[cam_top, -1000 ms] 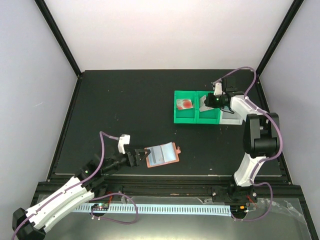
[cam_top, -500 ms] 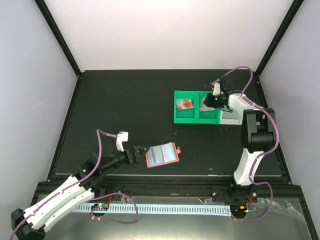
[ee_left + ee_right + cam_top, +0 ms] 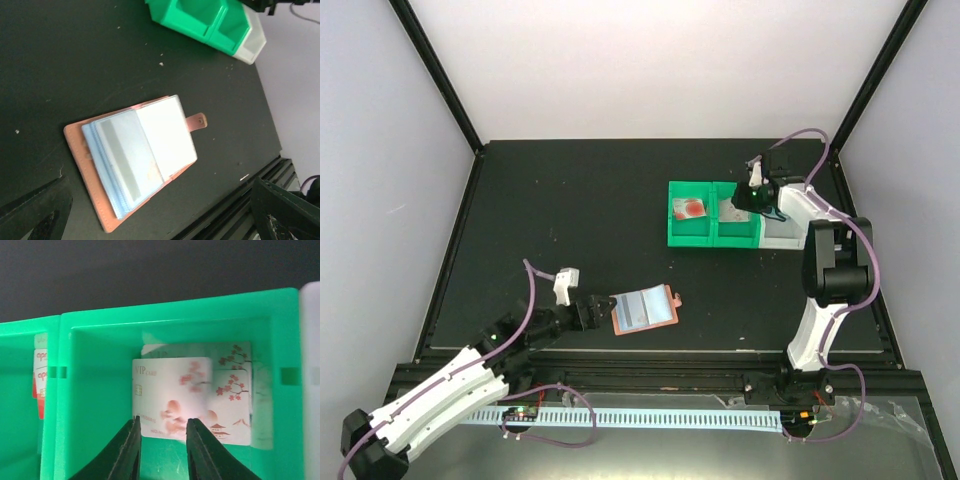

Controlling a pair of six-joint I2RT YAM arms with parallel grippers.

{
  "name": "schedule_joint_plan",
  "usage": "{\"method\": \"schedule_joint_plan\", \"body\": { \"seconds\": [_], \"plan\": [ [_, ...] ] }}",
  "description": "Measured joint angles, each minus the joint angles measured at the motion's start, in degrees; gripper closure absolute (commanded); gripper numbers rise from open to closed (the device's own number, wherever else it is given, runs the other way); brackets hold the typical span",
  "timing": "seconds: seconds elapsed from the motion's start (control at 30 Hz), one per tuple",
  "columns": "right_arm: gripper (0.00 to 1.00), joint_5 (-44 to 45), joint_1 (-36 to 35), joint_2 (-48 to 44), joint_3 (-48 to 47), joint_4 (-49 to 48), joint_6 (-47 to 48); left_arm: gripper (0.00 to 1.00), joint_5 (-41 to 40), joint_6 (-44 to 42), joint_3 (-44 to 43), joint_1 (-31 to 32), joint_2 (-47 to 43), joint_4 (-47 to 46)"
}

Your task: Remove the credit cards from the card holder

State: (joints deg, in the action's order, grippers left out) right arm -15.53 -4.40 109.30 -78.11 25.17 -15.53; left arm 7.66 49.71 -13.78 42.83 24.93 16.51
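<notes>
The salmon-pink card holder (image 3: 645,310) (image 3: 135,160) lies open on the black table, pale blue pockets up and snap tab to the right. My left gripper (image 3: 594,311) (image 3: 160,200) stands wide open just left of it, touching nothing. My right gripper (image 3: 742,205) (image 3: 162,427) hangs over the middle compartment of the green bin (image 3: 715,238) with its jaws apart. A whitish credit card with reddish marks (image 3: 172,397), blurred, sits just beyond the fingertips, over another card (image 3: 232,400). More cards lie in the left compartment.
A white bin (image 3: 780,235) (image 3: 310,365) adjoins the green bin (image 3: 200,22) on its right. The table's front rail runs close below the card holder. Grey walls enclose the table on three sides.
My right gripper's jaws have parted and the whitish card has come free over the middle compartment. My left arm has shifted slightly beside the holder, still open.
</notes>
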Motion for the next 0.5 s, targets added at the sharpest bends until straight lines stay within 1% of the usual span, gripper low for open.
{"method": "schedule_joint_plan", "body": {
  "seconds": [0.1,0.13,0.27,0.5],
  "plan": [
    [0.67,2.0,0.0,-0.6,-0.4,1.5,-0.7,0.01,0.0,0.0,0.0,0.0,1.7,1.0],
    [0.64,2.8,0.0,-1.0,-0.6,2.0,-1.2,0.01,0.0,0.0,-0.1,0.0,2.7,1.3],
    [0.59,4.5,0.0,-4.0,-0.6,3.2,-2.9,0.02,0.5,-0.2,-0.5,0.0,6.6,2.1],
    [0.6,4.1,-2.1,-12.8,1.1,3.5,-4.9,0.09,3.2,-0.3,-1.5,0.0,12.8,2.0]
  ]
}}
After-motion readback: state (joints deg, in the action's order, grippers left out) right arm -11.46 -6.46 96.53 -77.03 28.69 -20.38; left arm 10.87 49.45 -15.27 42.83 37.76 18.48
